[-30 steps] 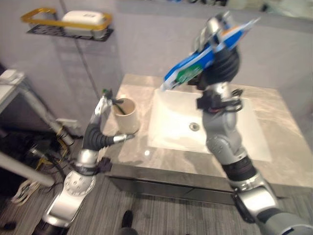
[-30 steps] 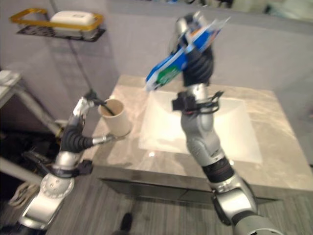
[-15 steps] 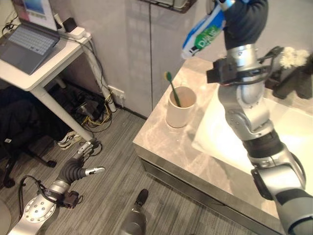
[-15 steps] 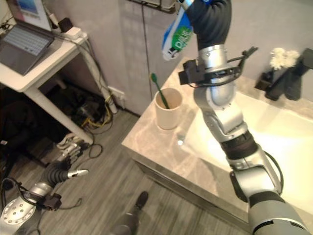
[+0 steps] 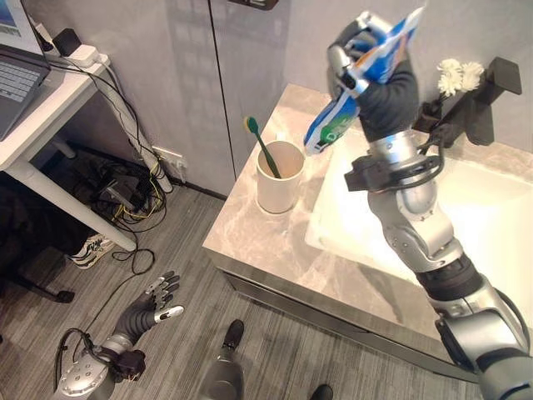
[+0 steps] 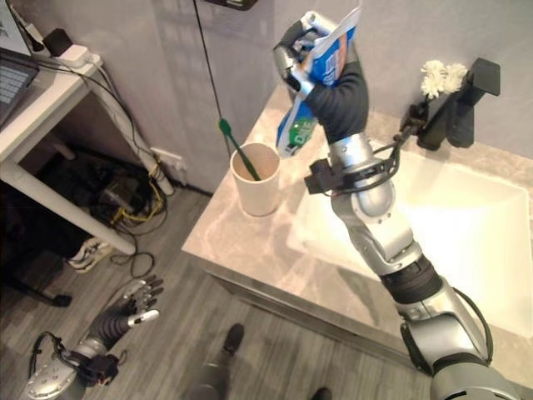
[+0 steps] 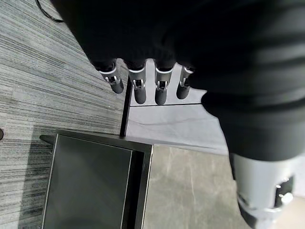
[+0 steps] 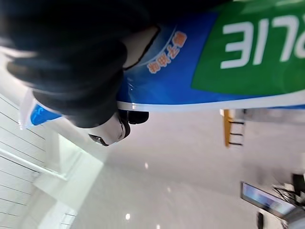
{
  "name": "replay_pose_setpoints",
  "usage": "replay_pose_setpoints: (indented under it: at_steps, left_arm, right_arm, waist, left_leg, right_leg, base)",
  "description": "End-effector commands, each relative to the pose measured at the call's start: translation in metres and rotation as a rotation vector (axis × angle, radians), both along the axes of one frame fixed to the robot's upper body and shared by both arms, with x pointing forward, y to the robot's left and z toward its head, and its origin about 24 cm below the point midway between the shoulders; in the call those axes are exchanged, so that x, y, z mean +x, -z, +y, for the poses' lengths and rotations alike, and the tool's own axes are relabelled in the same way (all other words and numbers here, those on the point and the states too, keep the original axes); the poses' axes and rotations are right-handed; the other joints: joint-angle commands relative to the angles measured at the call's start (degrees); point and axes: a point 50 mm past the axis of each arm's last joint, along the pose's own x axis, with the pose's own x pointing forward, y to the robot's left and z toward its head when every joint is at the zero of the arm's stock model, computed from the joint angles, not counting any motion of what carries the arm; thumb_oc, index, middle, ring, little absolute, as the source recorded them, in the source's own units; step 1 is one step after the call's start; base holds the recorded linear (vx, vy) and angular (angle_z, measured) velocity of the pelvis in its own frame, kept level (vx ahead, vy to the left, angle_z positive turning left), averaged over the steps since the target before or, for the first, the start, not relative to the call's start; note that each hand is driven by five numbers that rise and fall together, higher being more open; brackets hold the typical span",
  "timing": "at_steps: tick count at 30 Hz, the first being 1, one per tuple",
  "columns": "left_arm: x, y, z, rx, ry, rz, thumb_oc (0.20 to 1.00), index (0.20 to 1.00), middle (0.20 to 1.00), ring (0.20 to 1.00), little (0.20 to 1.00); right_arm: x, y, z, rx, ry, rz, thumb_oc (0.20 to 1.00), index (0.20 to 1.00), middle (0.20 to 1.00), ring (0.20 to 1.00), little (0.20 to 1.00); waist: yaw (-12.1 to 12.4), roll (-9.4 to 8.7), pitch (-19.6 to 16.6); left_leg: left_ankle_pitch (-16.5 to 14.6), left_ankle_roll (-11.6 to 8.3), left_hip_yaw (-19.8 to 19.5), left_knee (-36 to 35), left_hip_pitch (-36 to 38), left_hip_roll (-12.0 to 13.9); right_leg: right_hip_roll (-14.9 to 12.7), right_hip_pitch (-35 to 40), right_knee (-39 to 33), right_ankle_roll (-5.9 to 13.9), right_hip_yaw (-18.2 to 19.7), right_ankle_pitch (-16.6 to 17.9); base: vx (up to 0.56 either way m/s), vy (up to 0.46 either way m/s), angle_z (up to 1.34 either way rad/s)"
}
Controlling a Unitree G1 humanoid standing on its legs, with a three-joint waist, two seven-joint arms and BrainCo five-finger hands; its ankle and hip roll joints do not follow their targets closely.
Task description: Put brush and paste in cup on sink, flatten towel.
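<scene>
Toothpaste tube, blue/white/green soft plastic (image 5: 350,98): clamped in right hand (image 5: 364,62), fingers curled round upper half. Held high over counter, long axis steeply tilted; lower end points down and toward robot's left, crimped end up by wall. Right wrist view confirms: tube (image 8: 228,62) pressed across the palm, thumb closed on it.

Cup, cream ceramic cylinder (image 5: 279,177): upright on grey marble counter (image 5: 258,242), near its left front corner, just beside white basin (image 5: 491,225). Mouth open upward.

Toothbrush, green handle/head (image 5: 260,143): already in cup, leaning, head sticking out toward wall side. Brush part of task looks done.

Key relation: tube's lower end sits above cup mouth and slightly to basin side; cup lies down and left of right hand. Likely next: shift hand a little left, bring axis closer to vertical, lower tip inside rim, release. Judgement only. Risk: tube tip catching leaning toothbrush or cup rim, tipping cup toward counter edge.

Left hand (image 5: 155,302): low, over grey wood-look floor (image 5: 183,350), well apart from counter; fingers straight and spread, holding nothing. Right hand far nearer cup.

Misc: black tap (image 5: 483,104) at back of basin w/ white flowers (image 5: 456,77) beside; white desk (image 5: 42,125) at left.

Towel: not made out.
</scene>
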Motion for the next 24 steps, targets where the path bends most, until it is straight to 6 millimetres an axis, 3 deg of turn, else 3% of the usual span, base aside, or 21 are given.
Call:
replay_pose_setpoints:
  at_steps: [1, 24]
  left_arm:
    - [-0.003, -0.004, 0.001, 0.013, 0.029, -0.012, 1.000, 1.000, 1.000, 1.000, 1.000]
    - [-0.006, 0.004, -0.006, 0.007, 0.049, 0.017, 1.000, 1.000, 1.000, 1.000, 1.000]
  right_arm:
    - [-0.010, -0.031, 0.007, 0.022, -0.056, -0.126, 0.200, 0.200, 0.200, 0.200, 0.200]
    - [-0.033, -0.058, 0.014, 0.029, -0.095, -0.280, 0.200, 0.200, 0.200, 0.200, 0.200]
  waist:
    - [0.7, -1.22, -3.1]
    - [0.0, -2.77, -2.5]
  left_leg:
    - [-3.2, 0.58, 3.4, 0.3, 2.5, 1.4]
    - [-3.3, 0.72, 3.9, 0.3, 2.0, 1.6]
  right_leg:
    - [-4.2, -2.8, 0.0, 0.97, 1.6, 6.8]
    - [-3.8, -3.9, 0.0, 0.93, 2.2, 7.2]
  base:
    - [0.00, 0.000, 0.00]
    - [0.00, 0.000, 0.00]
